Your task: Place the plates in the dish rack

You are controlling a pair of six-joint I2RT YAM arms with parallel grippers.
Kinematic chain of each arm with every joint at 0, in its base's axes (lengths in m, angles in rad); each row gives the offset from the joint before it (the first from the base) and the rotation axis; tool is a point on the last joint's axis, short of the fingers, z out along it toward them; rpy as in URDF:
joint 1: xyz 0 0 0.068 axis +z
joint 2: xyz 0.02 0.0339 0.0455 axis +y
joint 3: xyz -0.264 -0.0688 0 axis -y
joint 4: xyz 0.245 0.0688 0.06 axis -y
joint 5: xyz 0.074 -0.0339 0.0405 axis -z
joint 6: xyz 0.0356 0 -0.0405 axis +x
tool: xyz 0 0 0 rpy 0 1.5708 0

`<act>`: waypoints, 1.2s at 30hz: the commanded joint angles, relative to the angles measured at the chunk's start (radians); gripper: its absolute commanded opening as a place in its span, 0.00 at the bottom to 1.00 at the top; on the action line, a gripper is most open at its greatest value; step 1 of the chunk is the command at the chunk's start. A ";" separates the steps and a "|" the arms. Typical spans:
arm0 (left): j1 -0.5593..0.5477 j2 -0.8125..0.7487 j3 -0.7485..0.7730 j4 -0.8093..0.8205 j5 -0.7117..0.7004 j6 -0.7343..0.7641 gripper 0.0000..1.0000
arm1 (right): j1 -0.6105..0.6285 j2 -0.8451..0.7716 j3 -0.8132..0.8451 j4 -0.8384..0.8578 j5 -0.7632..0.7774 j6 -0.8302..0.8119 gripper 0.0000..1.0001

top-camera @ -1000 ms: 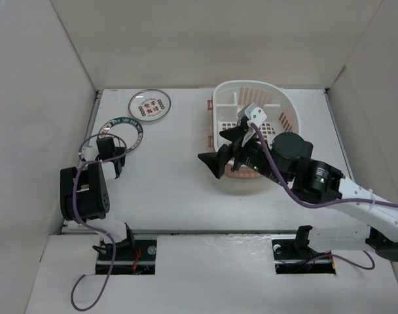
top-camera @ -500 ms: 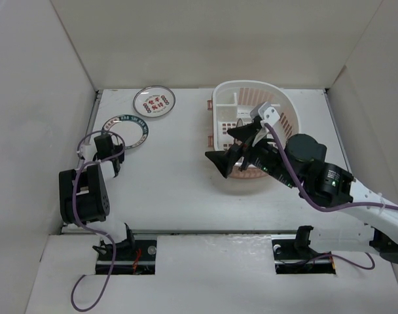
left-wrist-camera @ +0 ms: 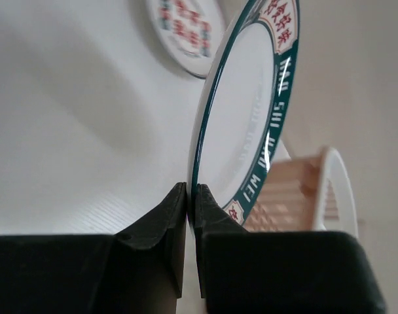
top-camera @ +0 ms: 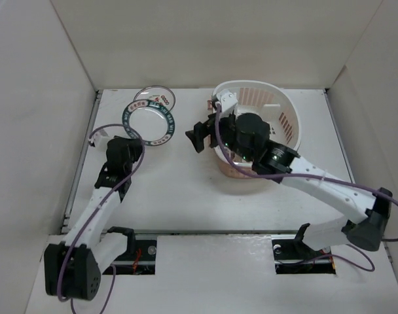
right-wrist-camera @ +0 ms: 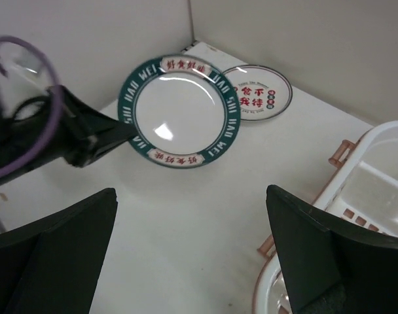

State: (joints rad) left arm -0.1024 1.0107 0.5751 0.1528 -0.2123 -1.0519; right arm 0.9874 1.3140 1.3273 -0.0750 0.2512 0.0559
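Note:
My left gripper [top-camera: 135,135] is shut on the near rim of the dark-green-rimmed plate [top-camera: 148,122] and holds it lifted and tilted above the table. In the left wrist view the fingers pinch the plate's edge [left-wrist-camera: 245,131] at the gripper [left-wrist-camera: 192,196]. The plate with red characters [top-camera: 162,97] lies flat behind it, partly covered. The dish rack [top-camera: 287,108] stands at the back right. My right gripper [top-camera: 207,129] is open and empty at the rack's left rim, facing both plates [right-wrist-camera: 179,111], [right-wrist-camera: 254,91].
White walls close in the table on the left, back and right. The right arm lies across the rack's near half. The rack's corner compartment [right-wrist-camera: 382,186] and pink handle [right-wrist-camera: 340,154] show in the right wrist view.
The left arm has reached forward and lifted the green-rimmed plate up and to the right. The right arm has swung left, from over the rack's middle to its left rim.

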 commanded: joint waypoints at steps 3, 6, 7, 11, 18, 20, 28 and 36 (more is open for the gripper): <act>-0.103 -0.199 0.078 0.098 0.084 0.200 0.00 | -0.222 0.114 0.107 0.182 -0.357 0.044 1.00; -0.103 -0.230 0.094 0.190 0.210 0.277 0.00 | -0.303 0.183 0.165 0.195 -0.538 0.064 1.00; -0.103 -0.239 0.085 0.218 0.275 0.277 0.00 | -0.315 0.195 0.174 0.195 -0.605 0.064 1.00; -0.118 -0.251 0.071 0.367 0.416 0.277 0.00 | -0.365 0.226 0.185 0.195 -0.703 0.064 1.00; -0.131 -0.185 0.009 0.626 0.631 0.218 0.00 | -0.412 0.257 0.162 0.195 -0.816 0.073 1.00; -0.131 -0.185 -0.001 0.626 0.631 0.217 0.00 | -0.423 0.248 0.153 0.195 -0.807 0.073 1.00; -0.131 -0.185 -0.001 0.626 0.610 0.236 0.00 | -0.469 0.248 0.142 0.195 -0.898 0.093 0.44; -0.131 -0.195 0.005 0.567 0.551 0.256 0.00 | -0.487 0.229 0.122 0.195 -0.920 0.093 0.57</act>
State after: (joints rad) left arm -0.2279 0.8547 0.5499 0.6044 0.3489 -0.7933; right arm 0.5110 1.5639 1.4555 0.0769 -0.6415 0.1543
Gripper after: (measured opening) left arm 0.043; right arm 0.568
